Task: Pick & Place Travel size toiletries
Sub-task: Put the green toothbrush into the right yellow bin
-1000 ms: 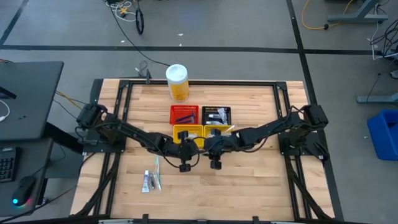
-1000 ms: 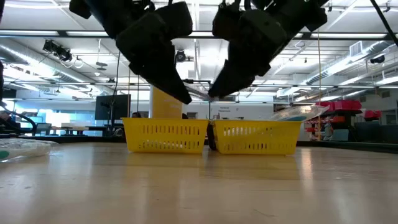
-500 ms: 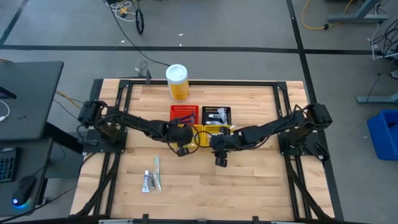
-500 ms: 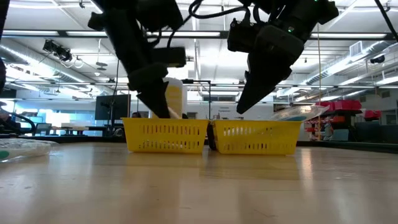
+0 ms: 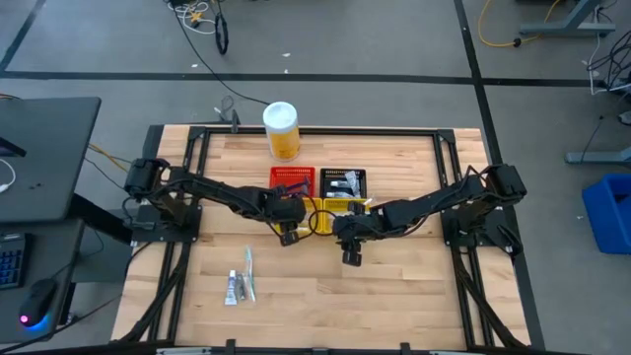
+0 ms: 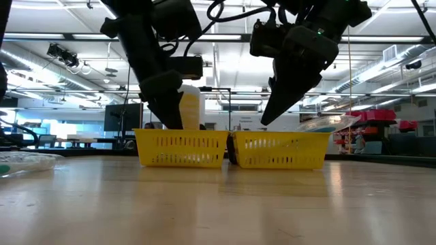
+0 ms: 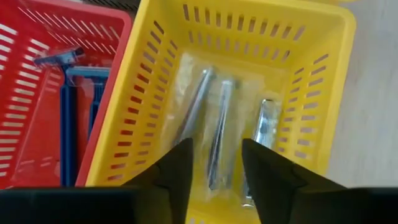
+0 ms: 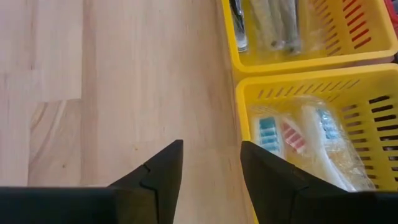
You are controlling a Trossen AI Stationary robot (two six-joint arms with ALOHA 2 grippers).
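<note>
My left gripper (image 7: pixel 216 155) is open and empty, fingers pointing down into the left yellow basket (image 5: pixel 294 211), just above clear-wrapped slim toiletries (image 7: pixel 214 124) lying on its floor. Blue-handled razors (image 7: pixel 74 99) lie in the red basket (image 5: pixel 293 181). My right gripper (image 8: pixel 211 155) is open and empty above bare table, beside the right yellow basket (image 8: pixel 298 93), which holds wrapped toothbrushes (image 8: pixel 305 134) with blue and red marks. Small tubes (image 5: pixel 235 287) and a slim toothbrush (image 5: pixel 248 264) lie flat on the table at the near left.
A black basket (image 5: pixel 342 181) with items stands behind the right yellow one. A tall yellow canister (image 5: pixel 281 131) with a white lid stands at the far edge. The four baskets sit close together mid-table. Bare wood lies to the near side and right.
My left gripper has gone from beside my right gripper toward the table's far edge and down, into the left yellow basket. My right gripper has shifted a little toward the table's right edge. Only the right one has stayed nearly still in the last half second.
</note>
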